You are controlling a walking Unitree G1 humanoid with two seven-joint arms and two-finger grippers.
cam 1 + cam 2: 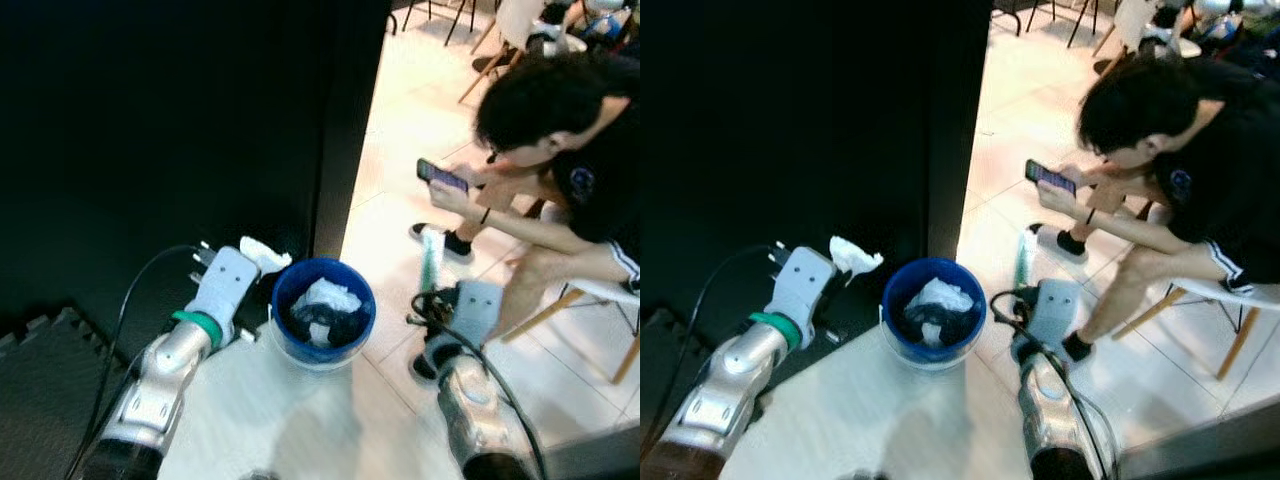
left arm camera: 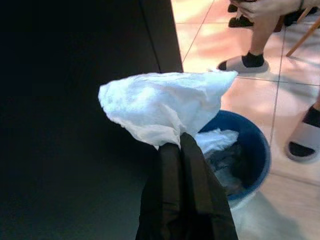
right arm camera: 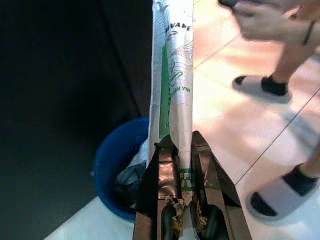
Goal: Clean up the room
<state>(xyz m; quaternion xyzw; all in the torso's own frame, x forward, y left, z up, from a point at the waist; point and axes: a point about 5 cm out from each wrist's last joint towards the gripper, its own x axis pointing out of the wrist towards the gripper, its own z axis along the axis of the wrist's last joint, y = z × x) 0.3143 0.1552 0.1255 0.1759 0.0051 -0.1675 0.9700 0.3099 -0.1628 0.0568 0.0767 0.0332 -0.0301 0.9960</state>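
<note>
1 blue bin (image 1: 323, 312) on the floor holds white tissue and dark scraps. 1 white tissue (image 2: 165, 107) is pinched in the left tool (image 2: 179, 145), held just beside the bin rim. 1 flattened green-white carton (image 3: 173, 75) is clamped upright in the right tool (image 3: 181, 147), right of the bin. 1 seated person (image 1: 560, 150) holds a phone (image 1: 441, 176).

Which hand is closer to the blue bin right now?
Left. The left hand, holding a tissue, is just beside the bin rim; the right hand, gripping a wrapper, sits farther off.
</note>
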